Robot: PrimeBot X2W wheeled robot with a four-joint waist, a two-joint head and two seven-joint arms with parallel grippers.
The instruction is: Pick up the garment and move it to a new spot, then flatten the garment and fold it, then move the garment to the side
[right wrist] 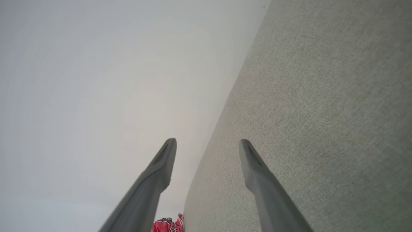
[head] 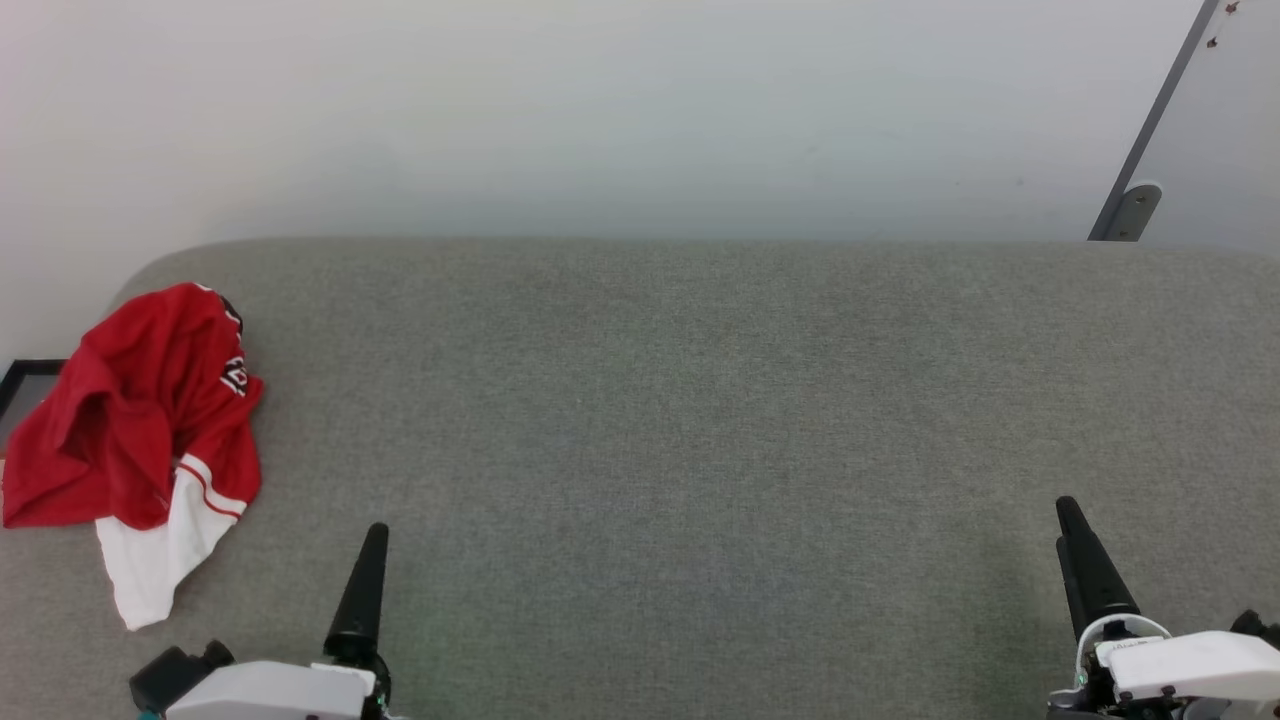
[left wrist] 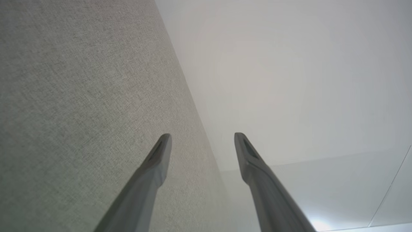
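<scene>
The garment, a red jersey with a white sleeve and striped trim, lies crumpled at the far left edge of the grey fabric surface. A scrap of the garment also peeks in at the bottom of the right wrist view. My left gripper rests at the lower left, to the right of the white sleeve and apart from it. In its own wrist view the left gripper stands open with nothing between the fingers. My right gripper sits at the lower right, and the right gripper is likewise open and empty.
The grey surface has a rounded far edge against a pale wall. A dark slanted bar with a bracket stands at the back right. A dark frame shows past the surface's left edge, behind the garment.
</scene>
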